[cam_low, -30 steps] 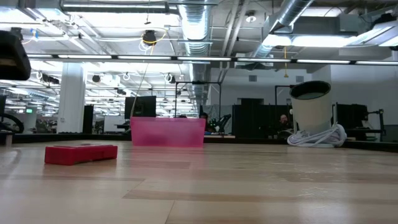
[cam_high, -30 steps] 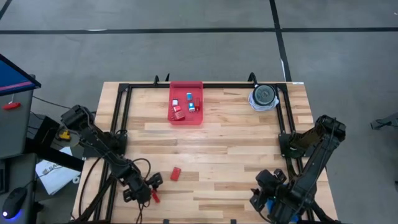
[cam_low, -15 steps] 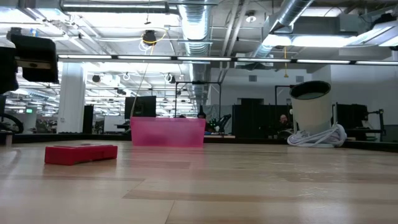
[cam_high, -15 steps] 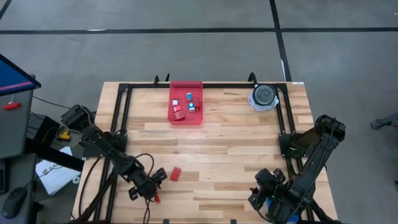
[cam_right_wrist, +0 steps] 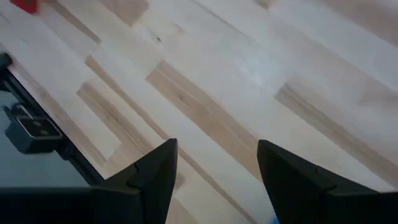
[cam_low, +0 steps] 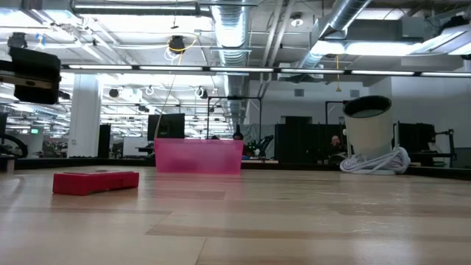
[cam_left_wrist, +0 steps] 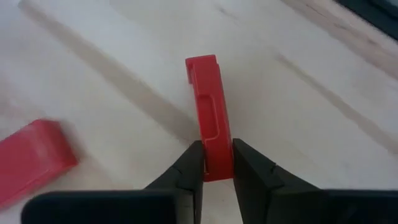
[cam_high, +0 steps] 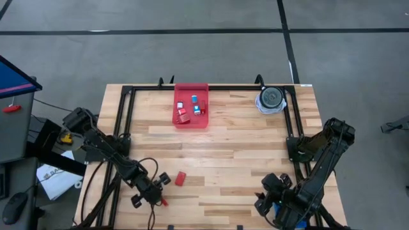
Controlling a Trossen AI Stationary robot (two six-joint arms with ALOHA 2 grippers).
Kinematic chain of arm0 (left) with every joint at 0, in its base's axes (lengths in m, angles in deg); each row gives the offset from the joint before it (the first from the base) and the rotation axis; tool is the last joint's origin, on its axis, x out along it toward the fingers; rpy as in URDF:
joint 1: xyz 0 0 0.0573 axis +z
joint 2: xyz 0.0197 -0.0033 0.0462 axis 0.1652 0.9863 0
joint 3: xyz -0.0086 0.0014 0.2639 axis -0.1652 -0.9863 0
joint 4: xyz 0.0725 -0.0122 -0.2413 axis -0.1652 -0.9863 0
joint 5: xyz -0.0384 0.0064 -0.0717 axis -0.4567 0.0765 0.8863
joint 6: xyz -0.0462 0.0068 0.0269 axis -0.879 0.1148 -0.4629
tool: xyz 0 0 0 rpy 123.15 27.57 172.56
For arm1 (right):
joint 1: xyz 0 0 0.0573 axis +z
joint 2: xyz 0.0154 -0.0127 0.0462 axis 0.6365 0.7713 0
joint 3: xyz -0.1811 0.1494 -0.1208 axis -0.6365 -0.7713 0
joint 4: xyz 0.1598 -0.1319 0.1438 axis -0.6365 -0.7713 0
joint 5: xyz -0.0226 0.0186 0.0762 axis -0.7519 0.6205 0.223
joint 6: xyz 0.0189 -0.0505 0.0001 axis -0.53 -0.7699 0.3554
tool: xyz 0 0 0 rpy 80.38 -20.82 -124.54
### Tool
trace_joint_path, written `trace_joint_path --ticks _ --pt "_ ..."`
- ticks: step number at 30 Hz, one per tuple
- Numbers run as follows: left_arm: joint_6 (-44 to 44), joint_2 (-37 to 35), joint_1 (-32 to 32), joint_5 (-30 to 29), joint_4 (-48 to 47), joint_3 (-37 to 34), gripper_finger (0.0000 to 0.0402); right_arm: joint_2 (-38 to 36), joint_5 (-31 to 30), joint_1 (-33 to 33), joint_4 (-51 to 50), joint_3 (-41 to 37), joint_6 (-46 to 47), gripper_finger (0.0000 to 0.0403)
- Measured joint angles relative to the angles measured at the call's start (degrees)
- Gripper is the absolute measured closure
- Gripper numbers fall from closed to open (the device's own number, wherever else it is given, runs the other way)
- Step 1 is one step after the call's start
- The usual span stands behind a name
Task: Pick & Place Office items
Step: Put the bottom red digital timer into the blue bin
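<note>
A thin red piece [cam_left_wrist: 210, 118] stands on its narrow edge on the wooden table near the front left, with my left gripper [cam_left_wrist: 217, 169] [cam_high: 157, 195] shut on it. A flat red block [cam_high: 180, 178] [cam_low: 96, 182] [cam_left_wrist: 30, 160] lies just beside it toward the table's right. The red tray [cam_high: 191, 120] at the far middle holds several small red, blue and pale pieces. My right gripper [cam_right_wrist: 214, 177] [cam_high: 273, 206] hangs open over bare wood at the front right, with nothing between its fingers. My left gripper pinches the thin red piece at its near end [cam_left_wrist: 217, 163], one finger on each broad face. The fingers come slanting down from the table's left, in line with the piece's length. The piece stands on edge, reaching away from the fingertips, its lower edge seemingly on the table.
A round grey-and-white object [cam_high: 271, 99] [cam_low: 372, 136] with a coiled cord stands at the far right corner. A black frame [cam_high: 128, 121] runs along the table's far and side edges. Open wood lies across the middle.
My left gripper has swung a little toward the table's right edge, toward the flat red block, rolling slightly, and its fingers have closed on the thin red piece. The red block and the tray's contents have stayed put.
</note>
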Motion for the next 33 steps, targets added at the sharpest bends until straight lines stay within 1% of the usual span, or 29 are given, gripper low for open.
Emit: trace_joint_path --ticks 2,5,8,9,14,17,19,21,24,33 --pt "-0.5 -0.9 1.0 -1.9 0.1 0.0 0.0348 0.0 -2.7 -0.1 0.6 0.0 0.0 0.0188" --pt "-1.7 -3.4 4.5 -4.4 2.7 0.7 0.0348 0.0 -10.7 -0.5 3.3 0.0 -2.2 0.0188" --pt "-2.5 -6.0 9.1 -4.8 4.4 2.5 0.0348 0.0 -19.0 -0.8 8.5 0.0 -9.1 0.0188" --pt "-2.5 -6.7 10.5 -4.8 5.4 3.4 0.0348 0.0 -20.6 -1.2 10.3 0.0 -12.0 0.0188" --pt "-0.4 -7.2 16.4 -2.4 10.6 10.7 0.0348 0.0 -20.8 -4.6 21.1 0.0 -28.6 0.0188" --pt "-0.5 -4.8 18.9 -1.2 11.7 16.2 0.0348 0.0 -20.8 -7.7 26.5 0.0 -36.6 0.0188" --pt "-0.8 -2.8 19.9 0.2 11.6 19.4 0.0348 0.0 -21.0 -9.5 29.6 0.0 -41.1 0.0188" --pt "-1.6 -1.0 20.5 0.3 11.9 21.8 0.0348 0.0 -21.1 -11.3 32.0 0.0 -44.5 0.0188" --pt "-2.6 0.6 21.2 0.3 12.0 23.8 0.0348 0.0 -21.1 -12.8 34.2 0.0 -47.9 0.0188" --pt "-4.9 0.6 22.7 0.4 12.5 23.9 0.0348 0.0 -20.7 -14.6 42.3 0.0 -59.1 0.0188"
